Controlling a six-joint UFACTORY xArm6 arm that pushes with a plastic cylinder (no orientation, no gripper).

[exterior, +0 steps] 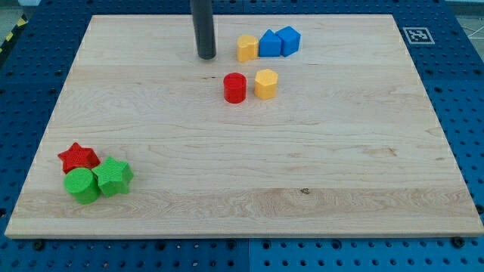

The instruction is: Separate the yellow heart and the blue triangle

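Note:
The yellow heart [246,47] sits near the view's top, touching the left side of the blue triangle [269,44]. A blue cube [288,40] touches the triangle's right side. My tip [206,56] rests on the board to the left of the yellow heart, with a gap about one block wide between them. The rod rises straight up out of the view's top.
A red cylinder [235,88] and a yellow hexagon [265,84] stand side by side below the heart. A red star [78,157], a green cylinder [82,186] and a green star [113,176] cluster at the bottom left. The wooden board [249,204] lies on a blue pegboard.

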